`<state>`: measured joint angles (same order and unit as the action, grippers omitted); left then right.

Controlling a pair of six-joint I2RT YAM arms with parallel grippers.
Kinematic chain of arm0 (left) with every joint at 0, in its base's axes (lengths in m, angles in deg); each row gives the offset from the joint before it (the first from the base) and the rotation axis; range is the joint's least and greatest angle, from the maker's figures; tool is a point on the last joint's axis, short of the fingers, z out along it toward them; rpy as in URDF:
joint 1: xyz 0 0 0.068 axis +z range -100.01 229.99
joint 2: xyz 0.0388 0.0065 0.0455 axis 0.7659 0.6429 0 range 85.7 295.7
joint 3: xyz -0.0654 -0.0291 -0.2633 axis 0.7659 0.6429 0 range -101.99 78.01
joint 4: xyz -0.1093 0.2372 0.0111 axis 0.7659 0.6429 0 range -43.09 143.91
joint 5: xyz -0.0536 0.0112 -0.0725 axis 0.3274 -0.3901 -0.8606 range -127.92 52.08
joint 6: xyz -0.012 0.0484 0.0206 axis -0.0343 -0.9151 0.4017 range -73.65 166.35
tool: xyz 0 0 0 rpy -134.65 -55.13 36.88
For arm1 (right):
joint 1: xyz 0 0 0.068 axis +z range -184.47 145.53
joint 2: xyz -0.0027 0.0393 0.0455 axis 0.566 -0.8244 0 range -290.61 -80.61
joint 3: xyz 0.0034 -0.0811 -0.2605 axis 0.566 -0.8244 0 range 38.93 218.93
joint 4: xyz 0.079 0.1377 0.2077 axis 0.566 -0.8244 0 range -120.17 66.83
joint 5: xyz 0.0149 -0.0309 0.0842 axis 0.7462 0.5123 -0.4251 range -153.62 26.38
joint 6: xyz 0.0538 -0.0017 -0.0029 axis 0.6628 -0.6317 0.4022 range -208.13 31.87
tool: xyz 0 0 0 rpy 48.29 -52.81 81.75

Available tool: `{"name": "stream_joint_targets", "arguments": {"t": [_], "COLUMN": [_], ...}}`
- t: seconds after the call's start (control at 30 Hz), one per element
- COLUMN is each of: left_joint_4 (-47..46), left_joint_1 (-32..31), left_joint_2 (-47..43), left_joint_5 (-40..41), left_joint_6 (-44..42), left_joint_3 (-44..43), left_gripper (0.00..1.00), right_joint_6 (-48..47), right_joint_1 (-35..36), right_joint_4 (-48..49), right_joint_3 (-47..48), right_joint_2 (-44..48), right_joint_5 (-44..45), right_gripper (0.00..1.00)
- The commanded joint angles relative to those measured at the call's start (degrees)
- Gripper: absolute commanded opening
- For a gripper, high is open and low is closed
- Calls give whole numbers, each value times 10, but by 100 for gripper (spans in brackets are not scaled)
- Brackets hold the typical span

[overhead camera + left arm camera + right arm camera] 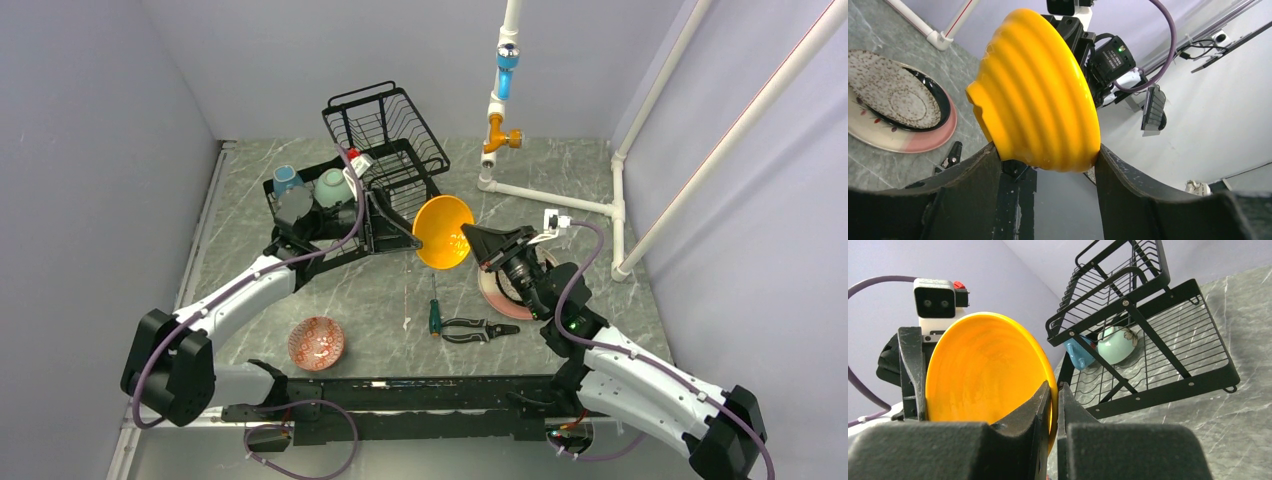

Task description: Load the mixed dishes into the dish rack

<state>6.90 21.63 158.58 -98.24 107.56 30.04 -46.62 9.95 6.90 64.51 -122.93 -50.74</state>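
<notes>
Left pincer [1045, 156]: clamped across the orange bowl [1038, 100], one finger against the ribbed outer wall and the other against the rim.
Right pincer [1055, 390]: jaws together on the orange bowl's rim, one finger inside the bowl and one outside.
Orange bowl: in the air between the two pincers, tipped on its side, its mouth facing the right pincer and its foot facing the left one; clear of the table [560, 180].
Rack [1168, 394]: on the table just beyond the left pincer, its raised basket on the far side.
Mug [1079, 356]: in the rack's lower tray, behind the left pincer, with a blue handle.
Green bowl [1115, 344]: in the same tray, just beside the mug.
Speckled plate [893, 95]: top of a stack on the table below the right pincer's wrist.
Black plate [940, 97]: directly under the speckled plate.
Pink plate [923, 142]: bottom of that stack, flat on the table.
Red patterned bowl [317, 342]: upright on the table, well below the left pincer, on the near side.
Screwdriver [435, 316]: on the table, below the gap between the two pincers.
Pliers [478, 329]: just beside the screwdriver, on the right pincer's side.
</notes>
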Motion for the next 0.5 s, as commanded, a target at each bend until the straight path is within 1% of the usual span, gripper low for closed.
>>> {"name": "stream_joint_targets", "arguments": {"t": [0.0,0.13,0.17,0.23,0.27,0.3,0.37,0.47], "left_joint_4": [-157,-207,-209,-186,-155,-119,-40,60], "left_joint_1": [7,17,19,20,20,20,20,20], "left_joint_2": [-1,3,3,-2,-8,-14,-36,-65], "left_joint_5": [-17,-24,-25,-26,-25,-21,-9,20], "left_joint_6": [47,60,57,36,15,-11,-78,-159], "left_joint_3": [13,21,21,16,12,8,3,-8], "left_gripper": [56,37,31,16,7,1,0,0], "right_joint_6": [-15,-19,-22,-25,-28,-30,-37,-42], "right_joint_1": [0,-1,-1,0,0,0,0,-1], "right_joint_4": [28,19,14,-3,-10,-18,-34,-57], "right_joint_3": [24,29,31,39,42,46,54,63], "right_joint_2": [-5,-7,-6,-6,-6,-6,-7,-8], "right_joint_5": [-6,-11,-11,-8,-8,-7,-7,-5], "right_gripper": [0,0,0,0,6,13,32,51]}}
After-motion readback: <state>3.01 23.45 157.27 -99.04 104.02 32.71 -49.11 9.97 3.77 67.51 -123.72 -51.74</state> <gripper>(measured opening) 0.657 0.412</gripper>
